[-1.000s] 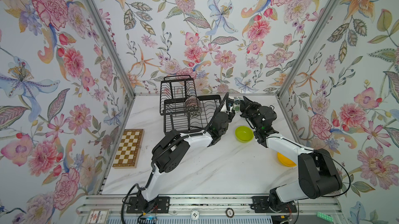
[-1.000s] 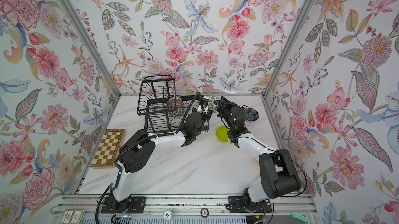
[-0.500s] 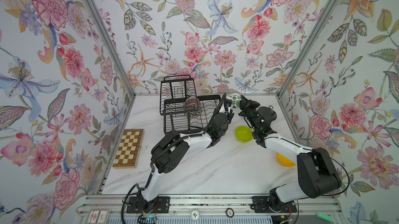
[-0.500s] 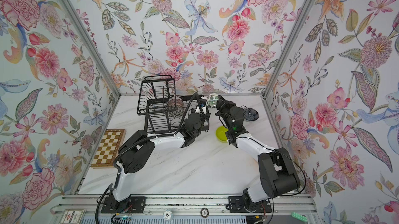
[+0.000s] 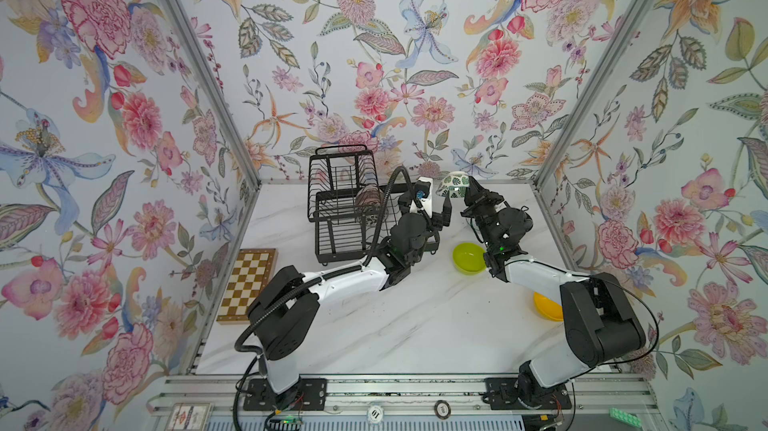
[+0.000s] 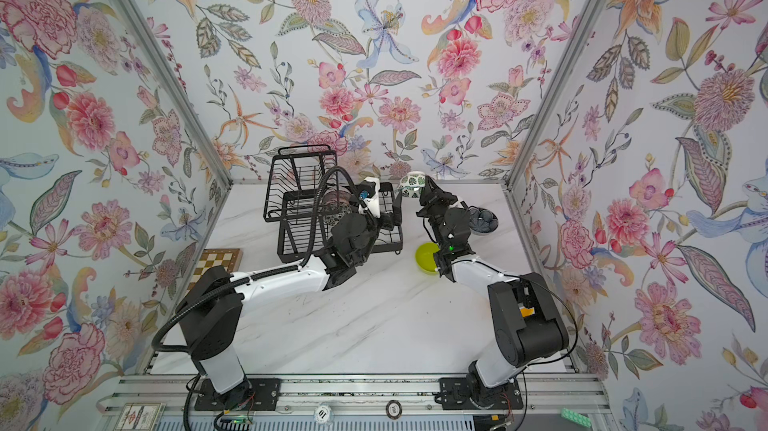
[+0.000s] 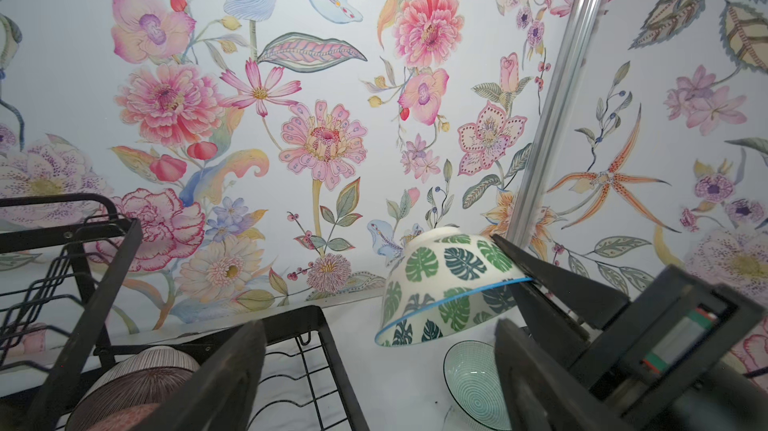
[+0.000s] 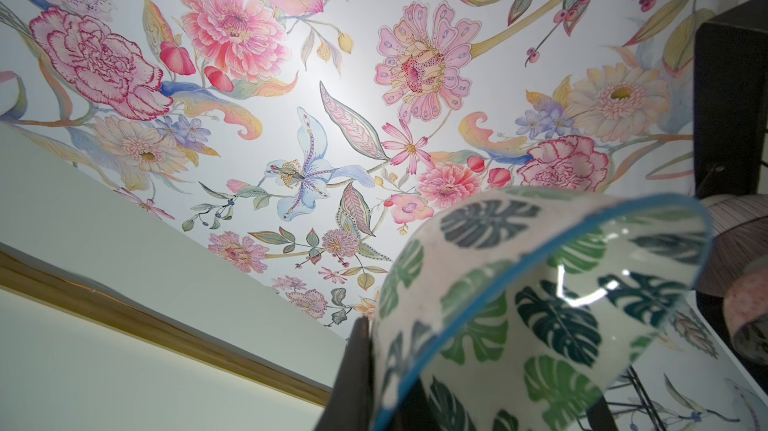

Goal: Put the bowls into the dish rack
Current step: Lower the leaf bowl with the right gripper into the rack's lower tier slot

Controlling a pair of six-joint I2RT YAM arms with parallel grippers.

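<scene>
The green-leaf bowl (image 5: 454,186) (image 6: 413,185) hangs tilted above the table's back edge, to the right of the dish rack (image 5: 340,217) (image 6: 299,217). My right gripper (image 5: 467,191) (image 8: 382,350) is shut on its blue rim, one finger inside and one outside. My left gripper (image 5: 432,205) (image 7: 376,346) stands open just left of the bowl (image 7: 449,283), touching nothing. A striped bowl (image 7: 141,375) and a pink one (image 8: 748,308) stand in the rack's lower tray. On the table lie the lime green bowl (image 5: 468,257), orange-yellow bowl (image 5: 546,308), dark blue bowl (image 6: 482,220) and pale celadon bowl (image 7: 473,383).
A brown-and-cream chessboard (image 5: 248,279) lies by the left wall. Flowered walls close in the table at the back and on both sides. The rack's raised upper basket (image 5: 343,167) stands near the back wall. My two arms meet close together at the rack's right end.
My left gripper has opened and let go of the green-leaf bowl. My right gripper has shut on its rim and now carries it alone, slightly higher.
</scene>
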